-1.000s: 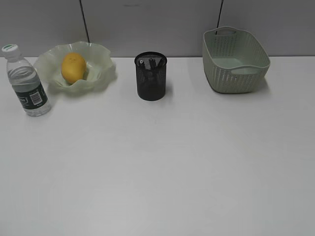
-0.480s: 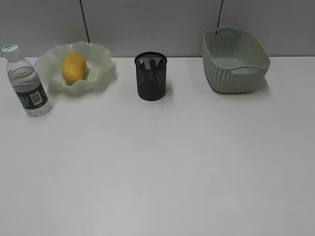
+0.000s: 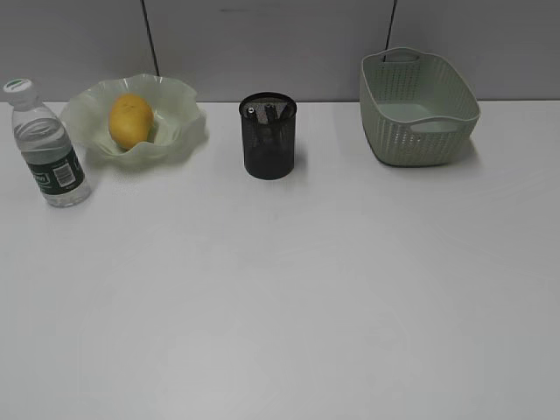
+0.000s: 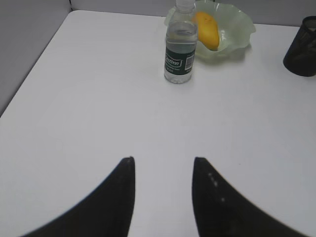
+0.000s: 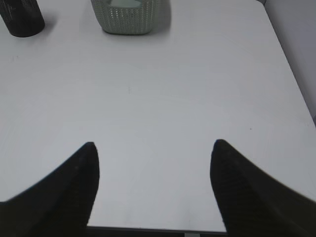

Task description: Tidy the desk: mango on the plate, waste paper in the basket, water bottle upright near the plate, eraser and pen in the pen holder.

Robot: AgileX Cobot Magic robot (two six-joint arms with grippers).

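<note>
Yellow-orange and oblong, the smooth mango [image 3: 130,119] is seen lying in the pale translucent green wavy-rimmed plate [image 3: 179,118], as the task asks. The small clear plastic water bottle [image 3: 47,147] with white cap is stood upright just beside that plate; white print and a barcode show on its dark green label, but are too blurred to read. Slim items are held in the black wire-mesh pen holder [image 3: 269,137]; the contents of the pale green woven basket [image 3: 418,108] cannot be made out. The left gripper [image 4: 163,170] is parted and empty over the plain white desk [image 3: 289,297]; the right gripper [image 5: 154,153] is spread wide, also empty. The tidying is judged essentially complete.
</note>
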